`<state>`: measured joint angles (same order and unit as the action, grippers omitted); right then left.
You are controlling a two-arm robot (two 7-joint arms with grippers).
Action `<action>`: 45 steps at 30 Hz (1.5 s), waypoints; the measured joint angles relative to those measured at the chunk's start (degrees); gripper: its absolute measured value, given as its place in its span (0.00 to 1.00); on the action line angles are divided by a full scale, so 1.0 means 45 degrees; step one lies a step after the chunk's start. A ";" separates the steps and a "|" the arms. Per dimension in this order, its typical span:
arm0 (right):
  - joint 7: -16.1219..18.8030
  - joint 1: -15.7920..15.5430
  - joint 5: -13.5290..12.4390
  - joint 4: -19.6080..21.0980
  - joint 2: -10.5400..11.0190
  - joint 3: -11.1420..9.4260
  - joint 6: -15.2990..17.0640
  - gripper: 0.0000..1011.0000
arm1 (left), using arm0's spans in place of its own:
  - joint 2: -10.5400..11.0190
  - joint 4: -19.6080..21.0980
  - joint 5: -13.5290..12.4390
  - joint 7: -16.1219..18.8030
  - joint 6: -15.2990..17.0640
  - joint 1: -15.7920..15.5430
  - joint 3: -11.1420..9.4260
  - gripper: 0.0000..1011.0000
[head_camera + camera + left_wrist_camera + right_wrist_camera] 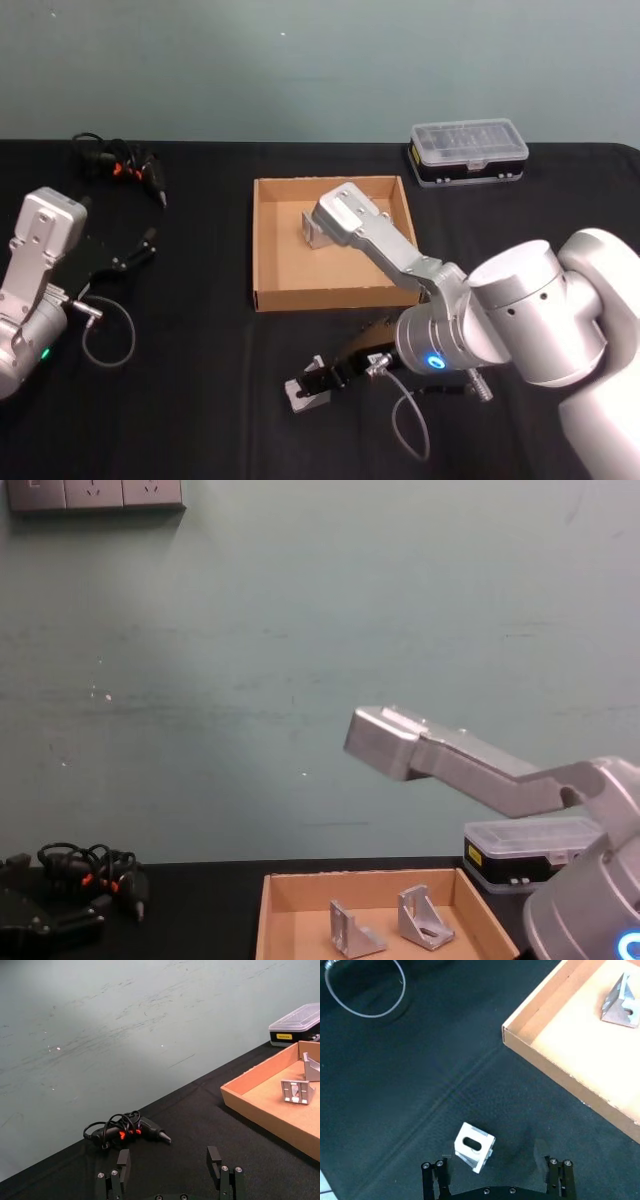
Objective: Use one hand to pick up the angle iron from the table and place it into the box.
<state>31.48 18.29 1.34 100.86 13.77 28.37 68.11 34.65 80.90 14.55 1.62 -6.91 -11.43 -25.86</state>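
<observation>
A small silver angle iron (303, 394) lies on the black table (200, 400) in front of the tan cardboard box (268, 250). My right gripper (322, 377) is low over it. In the right wrist view the angle iron (474, 1146) sits between the open fingers (432, 1176), closer to one of them and not gripped. Two more angle irons (352, 930) (425, 918) stand inside the box (300, 890); one of them (621, 1002) shows past the box wall (555, 1067). My left gripper (140, 250) is parked open at the table's left (168, 1160).
A clear-lidded black-and-yellow organiser case (468, 152) stands behind the box to the right. A bundle of black cables with a tool (125, 165) lies at the back left. A grey cable loop (105, 340) hangs by the left arm.
</observation>
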 joint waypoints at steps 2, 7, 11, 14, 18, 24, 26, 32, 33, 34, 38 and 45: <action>0.0004 0.0045 0.0089 -0.0130 -0.0085 0.0043 0.0039 0.99 | 0.0000 0.0000 0.0000 0.0000 0.0000 0.0000 0.0000 0.99; 0.0030 0.0127 0.0245 -0.0372 -0.0264 0.0070 0.0070 0.99 | 0.0000 0.0000 0.0000 0.0000 0.0000 -0.0001 0.0000 0.99; 0.0074 0.0166 0.0397 -0.0531 -0.0425 0.0111 0.0068 0.99 | 0.0000 0.0000 0.0000 0.0000 0.0000 0.0000 0.0000 0.99; 0.0102 0.0174 0.0486 -0.0629 -0.0534 0.0127 0.0059 0.99 | 0.0000 0.0000 0.0000 0.0000 0.0000 -0.0001 0.0000 0.99; 0.0170 0.0187 0.0532 -0.0812 -0.0664 0.0113 0.0070 0.99 | 0.0000 0.0000 -0.0001 0.0000 0.0000 0.0000 0.0000 0.99; 0.0169 0.0190 0.0535 -0.0797 -0.0643 0.0111 0.0070 0.99 | 0.0000 0.0000 0.0000 0.0000 0.0000 0.0000 0.0000 0.99; 0.0165 0.0190 0.0535 -0.0792 -0.0637 0.0111 0.0069 0.99 | 0.0000 0.0000 0.0000 0.0000 0.0000 0.0000 0.0000 0.99; 0.0161 0.0189 0.0534 -0.0768 -0.0627 0.0113 0.0064 0.86 | 0.0000 0.0000 0.0000 0.0000 0.0000 0.0000 0.0000 0.99; 0.0161 0.0189 0.0534 -0.0768 -0.0627 0.0113 0.0064 0.86 | 0.0000 0.0000 0.0000 0.0000 0.0000 -0.0001 0.0000 0.99; 0.0160 0.0188 0.0533 -0.0764 -0.0625 0.0113 0.0062 0.83 | 0.0000 0.0000 0.0000 0.0000 0.0000 0.0000 0.0000 0.99; 0.0156 0.0189 0.0530 -0.0757 -0.0621 0.0113 0.0059 0.73 | 0.0000 0.0000 0.0000 0.0000 0.0000 0.0000 0.0000 0.99; 0.0149 0.0188 0.0523 -0.0746 -0.0614 0.0113 0.0051 0.50 | 0.0000 0.0000 0.0000 0.0000 0.0000 0.0000 0.0000 0.99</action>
<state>32.15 19.13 3.69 97.50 11.00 28.87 68.34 34.65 80.90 14.55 1.62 -6.91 -11.43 -25.86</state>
